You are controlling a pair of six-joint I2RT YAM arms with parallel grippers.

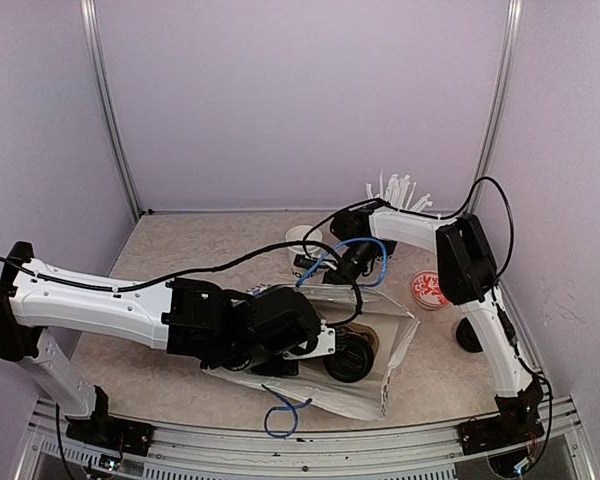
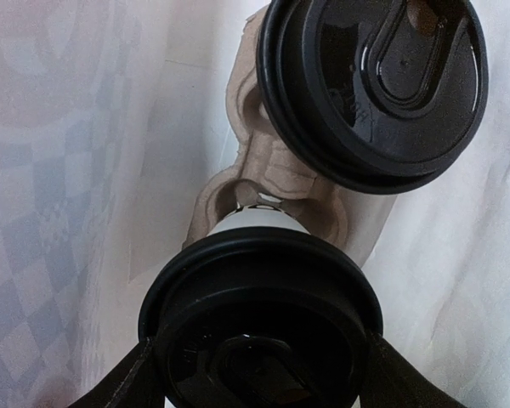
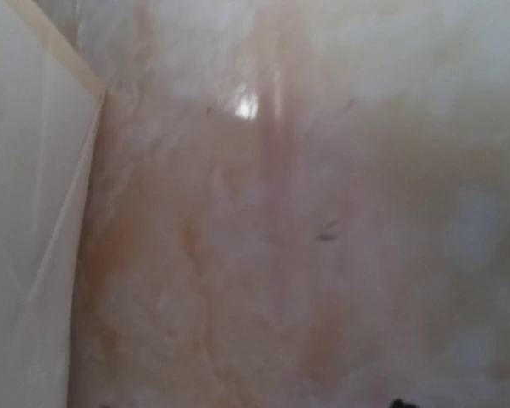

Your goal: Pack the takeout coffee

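Here the left end effector (image 2: 261, 357) is inside the white bag (image 1: 377, 390), which lies on the table (image 1: 180, 250). Its fingers (image 2: 132, 382) are closed against both sides of a black-lidded cup (image 2: 259, 297). The cup's white body runs down to a pulp carrier (image 2: 268, 170), where a second cup (image 2: 374, 81) with the same lid sits just beside it. The right end effector (image 1: 352, 263) is at the bag's far edge. It is partly open, though its wrist view is only blur.

White-shelled left arm (image 1: 90, 300) and right arm (image 1: 412, 228), black joints, trailing black cables, black fingers (image 2: 119, 391)
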